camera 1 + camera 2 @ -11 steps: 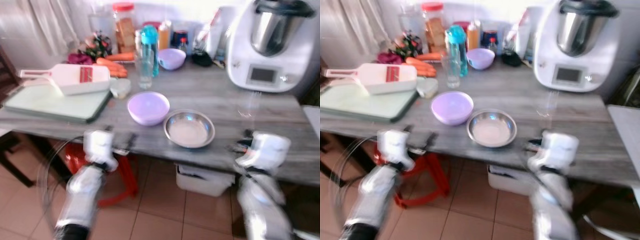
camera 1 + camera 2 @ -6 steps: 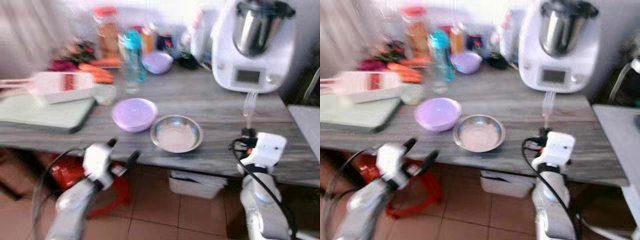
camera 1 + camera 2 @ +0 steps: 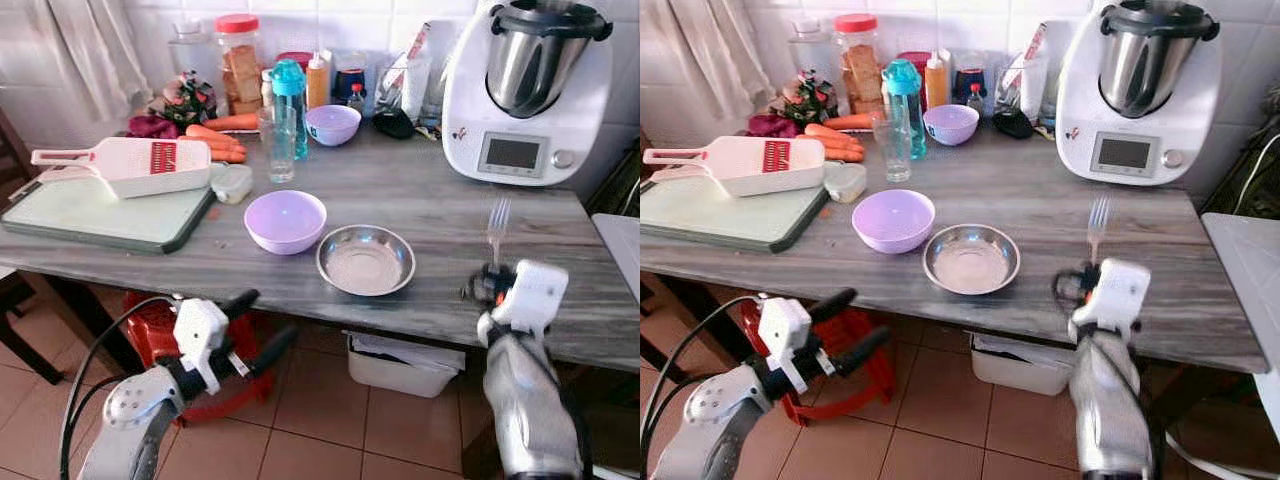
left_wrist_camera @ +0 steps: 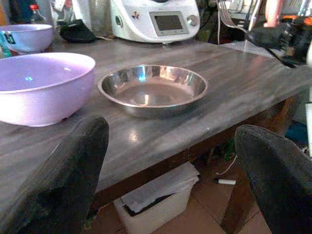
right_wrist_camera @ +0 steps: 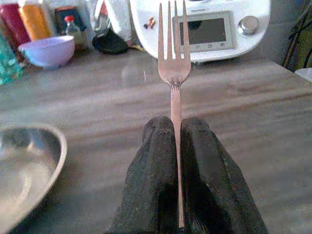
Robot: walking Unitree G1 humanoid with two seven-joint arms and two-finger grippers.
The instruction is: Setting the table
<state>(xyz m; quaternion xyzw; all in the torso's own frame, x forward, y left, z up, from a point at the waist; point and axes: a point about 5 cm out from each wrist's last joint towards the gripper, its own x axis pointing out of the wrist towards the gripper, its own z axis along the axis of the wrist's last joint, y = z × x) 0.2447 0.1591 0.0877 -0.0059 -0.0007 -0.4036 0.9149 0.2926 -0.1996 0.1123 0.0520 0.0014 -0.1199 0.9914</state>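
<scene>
left pincer (image 3: 258,325) swung inward, spread empty; right pincer (image 5: 176,146) pinches fork (image 5: 173,68) level.

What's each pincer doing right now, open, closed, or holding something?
Left pincer: open, empty, in front of the table edge.
Right pincer: closed on the fork, tines pointing away over the table.

Past my left gripper (image 4: 170,175), fingers (image 4: 63,180) spread wide, I see a shallow round steel dish (image 4: 153,89) on the grey wooden tabletop (image 4: 234,80), a lilac plastic bowl (image 4: 41,85) just beside it, and a white kitchen machine (image 4: 156,19) behind.
</scene>
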